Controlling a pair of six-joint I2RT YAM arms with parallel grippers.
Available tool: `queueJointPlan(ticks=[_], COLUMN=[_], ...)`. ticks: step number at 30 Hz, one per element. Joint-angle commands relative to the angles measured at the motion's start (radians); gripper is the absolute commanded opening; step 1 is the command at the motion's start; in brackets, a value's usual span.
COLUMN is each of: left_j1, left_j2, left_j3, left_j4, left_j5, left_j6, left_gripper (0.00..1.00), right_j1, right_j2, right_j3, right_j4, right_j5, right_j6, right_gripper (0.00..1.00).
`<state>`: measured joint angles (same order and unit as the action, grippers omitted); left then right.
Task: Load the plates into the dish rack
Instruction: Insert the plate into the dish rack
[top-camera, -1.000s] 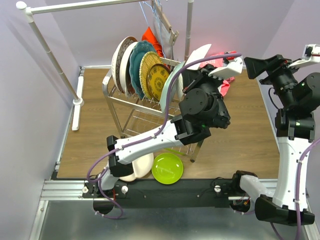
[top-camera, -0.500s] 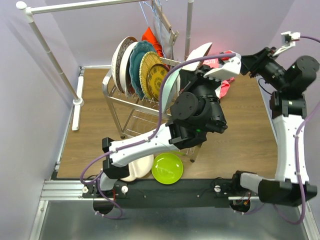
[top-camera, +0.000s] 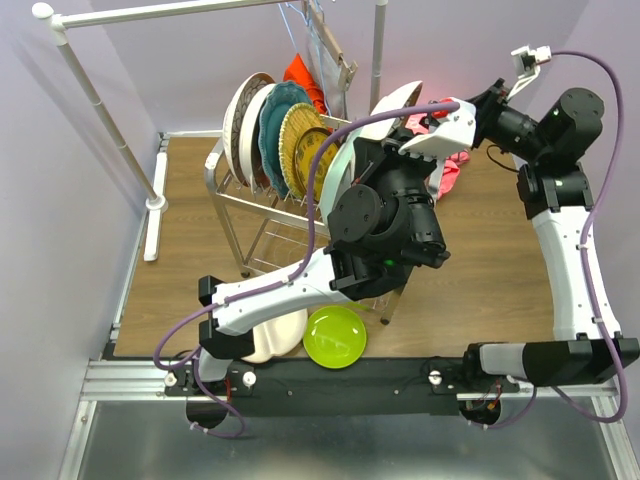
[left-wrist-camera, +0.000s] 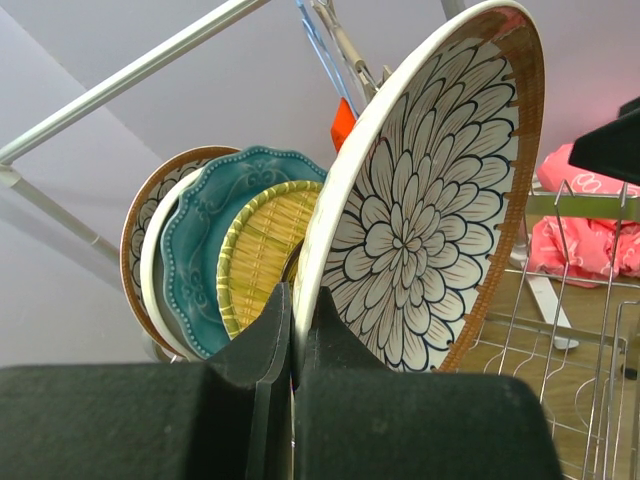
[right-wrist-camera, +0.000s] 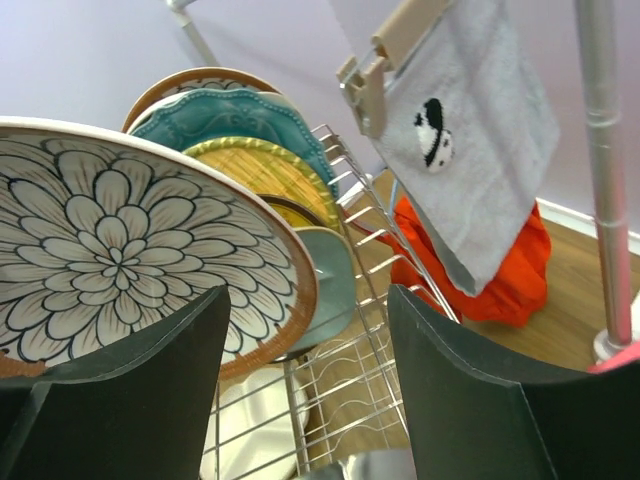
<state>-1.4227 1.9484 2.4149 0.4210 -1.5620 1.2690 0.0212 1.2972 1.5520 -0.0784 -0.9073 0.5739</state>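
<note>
My left gripper is shut on the lower rim of a white-and-dark floral plate. It holds the plate tilted above the right end of the dish rack, where its white back shows from above. In the rack stand a brown-rimmed plate, a teal plate, a yellow patterned plate and a pale aqua one. My right gripper is open beside the floral plate's brown rim, not touching it. A lime green plate and a white plate lie on the table.
A white-poled clothes rail crosses behind the rack. An orange cloth and a grey towel hang from it. A pink cloth lies right of the rack. Another white plate lies under the rack's wires.
My right arm has swung left, bringing its gripper up to the floral plate's top edge, and its jaws have narrowed somewhat. The left arm has shifted the plate slightly left and up.
</note>
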Motion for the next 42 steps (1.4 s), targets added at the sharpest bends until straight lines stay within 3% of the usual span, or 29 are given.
queueJointPlan(ticks=[1, 6, 10, 16, 42], left_j1=[-0.005, -0.007, -0.007, -0.004, 0.038], left_j2=[-0.056, -0.052, -0.049, -0.042, 0.003], left_j3=[0.044, 0.046, 0.043, 0.024, -0.037], left_j4=[0.090, 0.101, 0.107, 0.108, -0.037], left_j5=[-0.021, -0.021, -0.018, -0.017, 0.003], left_j6=[0.013, 0.018, 0.023, 0.024, -0.017], left_gripper=[0.00, 0.00, 0.00, 0.00, 0.00], right_j1=[0.055, 0.069, 0.085, 0.117, 0.207], right_j2=[0.057, 0.103, 0.140, 0.182, 0.284], right_j3=[0.052, 0.101, 0.135, 0.174, 0.272], right_j4=[0.011, 0.006, 0.000, -0.026, -0.169], right_j5=[-0.022, 0.010, 0.018, 0.038, 0.120], right_j6=[-0.039, -0.045, -0.052, -0.080, -0.221], right_gripper=[0.73, 0.70, 0.58, 0.49, 0.49])
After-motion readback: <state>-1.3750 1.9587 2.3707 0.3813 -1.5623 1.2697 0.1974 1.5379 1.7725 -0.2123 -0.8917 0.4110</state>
